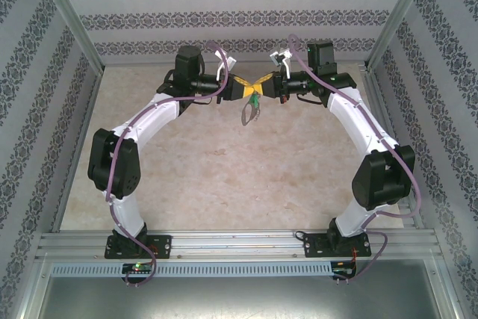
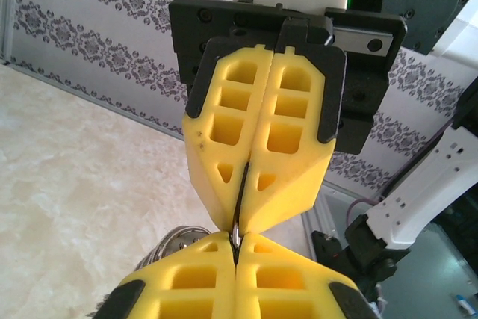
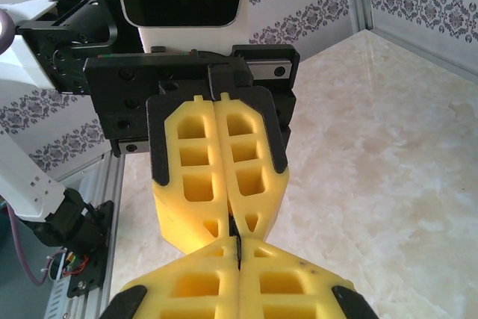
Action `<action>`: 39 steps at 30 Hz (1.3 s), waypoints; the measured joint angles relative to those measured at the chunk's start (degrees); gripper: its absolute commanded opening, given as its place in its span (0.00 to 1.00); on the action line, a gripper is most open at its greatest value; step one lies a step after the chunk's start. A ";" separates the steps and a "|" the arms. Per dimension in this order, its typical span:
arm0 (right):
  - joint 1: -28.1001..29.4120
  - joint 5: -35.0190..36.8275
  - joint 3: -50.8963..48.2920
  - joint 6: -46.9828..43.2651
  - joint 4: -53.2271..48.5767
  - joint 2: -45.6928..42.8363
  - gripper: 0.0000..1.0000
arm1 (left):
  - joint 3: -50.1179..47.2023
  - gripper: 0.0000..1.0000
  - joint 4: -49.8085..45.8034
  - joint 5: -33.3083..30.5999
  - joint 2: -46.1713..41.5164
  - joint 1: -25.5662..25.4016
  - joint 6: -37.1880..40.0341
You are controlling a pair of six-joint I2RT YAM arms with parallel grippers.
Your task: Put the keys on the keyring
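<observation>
My left gripper [image 1: 245, 88] and right gripper [image 1: 261, 86] meet tip to tip, raised over the far middle of the table. Both are shut on one thin metal strip [image 2: 237, 228], which looks like part of the keyring. In the left wrist view my left gripper [image 2: 237, 250] is at the bottom and the right gripper [image 2: 243, 220] faces it from above. In the right wrist view my right gripper [image 3: 237, 248] pinches the same dark edge against the left gripper [image 3: 234, 222]. The grey keyring loop [image 1: 247, 113] hangs below the fingertips. The key's green head [image 1: 254, 101] dangles beside it. Small metal chain pieces [image 2: 173, 243] show by the left fingers.
The beige marble-patterned table [image 1: 224, 177] lies under the arms. Patterned walls [image 1: 224, 16] close in the back and both sides. An aluminium rail [image 1: 239, 243] carries the arm bases at the near edge.
</observation>
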 measured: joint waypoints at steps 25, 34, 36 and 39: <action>-3.74 12.00 -28.00 30.53 40.17 -12.87 0.46 | -9.64 0.00 16.55 -7.54 -3.19 -0.44 -6.08; -3.26 6.62 -30.99 38.58 53.09 -11.65 0.44 | -9.94 0.00 19.37 -7.85 -3.78 -0.96 -7.21; -2.43 5.55 -30.99 39.34 54.27 -11.32 0.43 | -9.94 0.00 19.58 -7.85 -3.78 -1.07 -7.41; -1.16 4.26 -30.99 39.56 55.28 -10.49 0.41 | -9.94 0.00 19.67 -7.85 -3.78 -1.09 -7.72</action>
